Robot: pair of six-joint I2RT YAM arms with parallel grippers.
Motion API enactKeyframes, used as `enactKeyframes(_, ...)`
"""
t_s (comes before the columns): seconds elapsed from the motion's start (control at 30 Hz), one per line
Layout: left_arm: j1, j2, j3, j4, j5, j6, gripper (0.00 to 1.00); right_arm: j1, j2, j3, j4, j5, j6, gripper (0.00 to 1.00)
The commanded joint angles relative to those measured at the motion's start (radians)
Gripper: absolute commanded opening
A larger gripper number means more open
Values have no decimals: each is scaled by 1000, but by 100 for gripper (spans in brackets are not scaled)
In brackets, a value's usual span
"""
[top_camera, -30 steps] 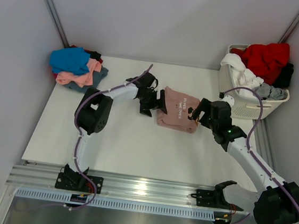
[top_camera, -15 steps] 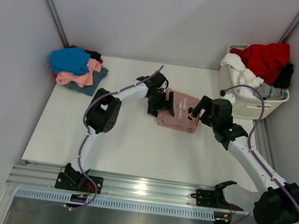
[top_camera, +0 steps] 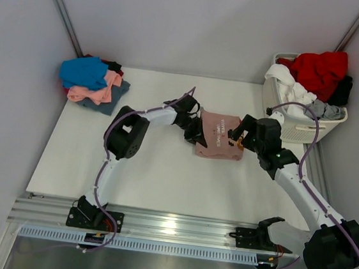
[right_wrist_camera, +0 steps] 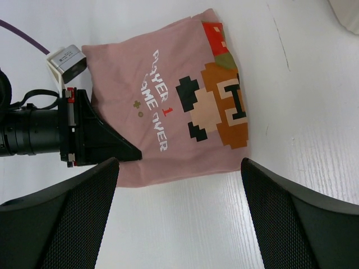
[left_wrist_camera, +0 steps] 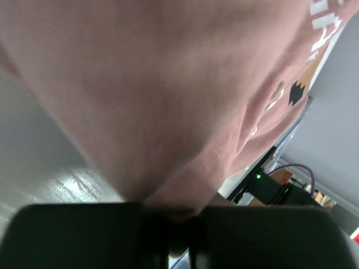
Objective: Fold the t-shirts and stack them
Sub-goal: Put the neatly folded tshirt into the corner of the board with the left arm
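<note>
While the left arm (top_camera: 153, 114) stretches low across the tabletop (top_camera: 149, 176) toward the right edge, its elbow bent near the middle, we see the left jaws lying almost flat at the left border of the pink t-shirt (top_camera: 221, 139). In the left wrist view, pink cloth fills nearly everything and bunches down into the narrow slit between the fingers. We read the left jaws as clenched on that border of the shirt.

The right arm (top_camera: 293, 185) comes in from the near right corner and bends over the shirt's right side. The right jaws hang above the shirt, released and spread wide, with one edge of it showing between them.

The shirt lies folded, print up, right of the tabletop's middle and just beside the white basket (top_camera: 296, 129) at the far right corner. More t-shirts (top_camera: 94, 82) sit heaped at the far left corner.
</note>
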Motion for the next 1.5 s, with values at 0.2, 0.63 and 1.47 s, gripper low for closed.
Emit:
enactKeyframes(0.2, 66, -204, -334, 161, -33, -37, 0, -4, 24, 29, 14, -36, 10, 93)
enactKeyframes(0.63, 238, -481, -421, 72, -394, 85, 0, -3, 104, 25, 93, -113, 43, 92)
enactKeyframes(1.47, 404, -427, -338, 71, -483, 22, 0, -4, 136, 69, 100, -136, 6, 92)
